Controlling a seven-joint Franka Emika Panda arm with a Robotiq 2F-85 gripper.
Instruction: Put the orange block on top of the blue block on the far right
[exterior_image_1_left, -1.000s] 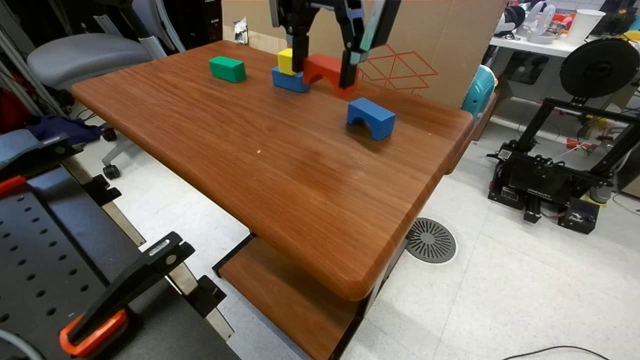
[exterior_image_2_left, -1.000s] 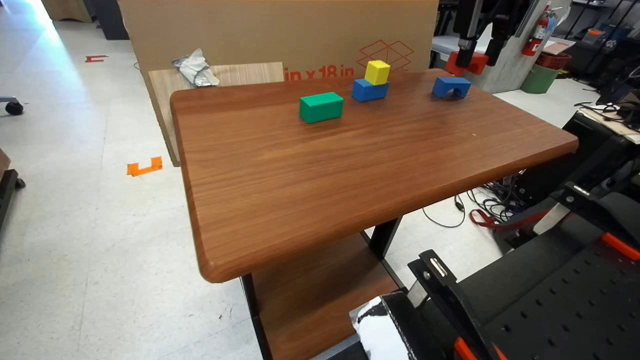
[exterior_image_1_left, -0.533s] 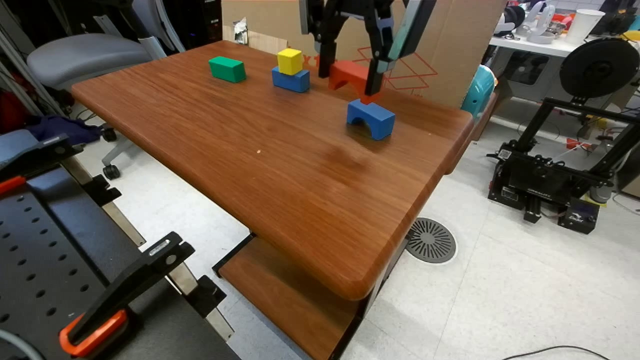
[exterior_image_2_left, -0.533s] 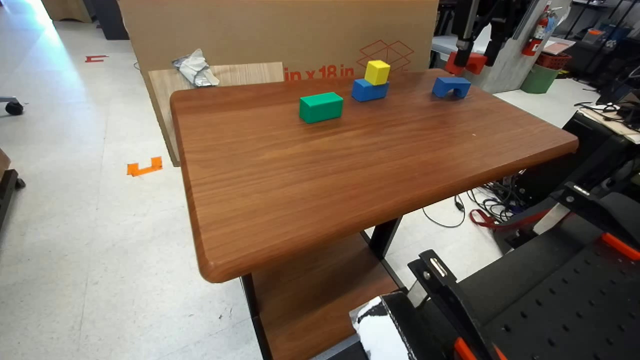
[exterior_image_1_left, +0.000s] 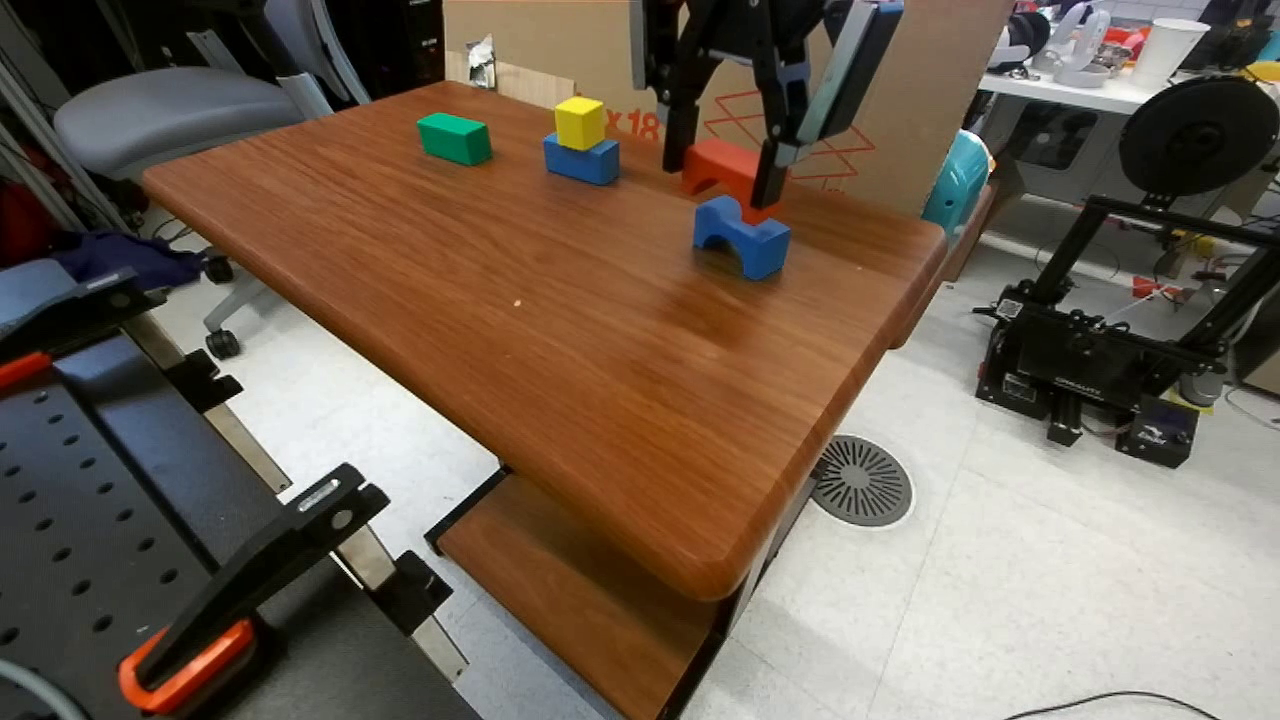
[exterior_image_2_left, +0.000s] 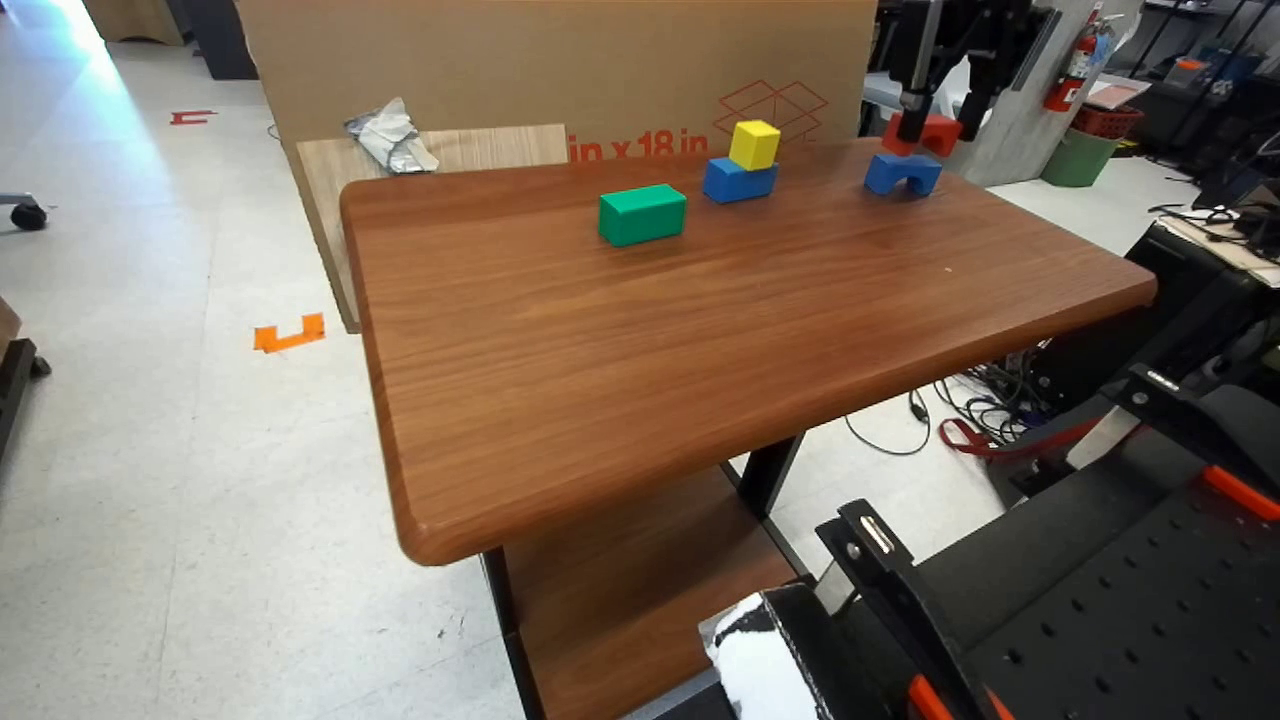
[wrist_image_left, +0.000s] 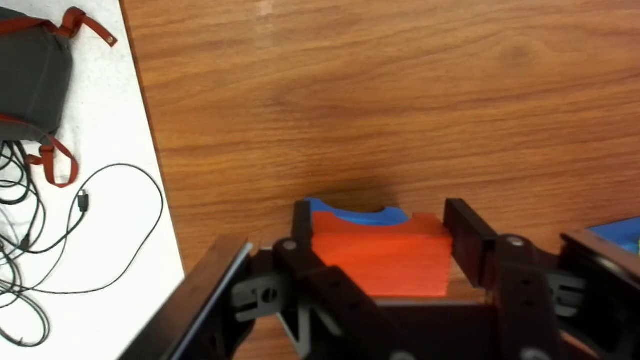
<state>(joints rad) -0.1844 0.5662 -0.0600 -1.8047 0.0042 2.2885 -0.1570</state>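
The orange block, an orange-red arch, is held in the air between the two fingers of my gripper, legs down. In an exterior view the orange block appears just above the blue block. The arched blue block stands on the table with its notch down. In the wrist view the orange block fills the gap between the fingertips and hides most of the blue block, whose arched edge peeks out beyond it, shifted left. I cannot tell whether the two blocks touch.
A yellow cube sits on a plain blue block nearby. A green block lies farther along the wooden table. A cardboard sheet stands behind the table. The table's end edge is close to the arched blue block.
My gripper has carried the orange block away from the yellow cube to above the blue block, and lower in the last half second. The other blocks have not moved.
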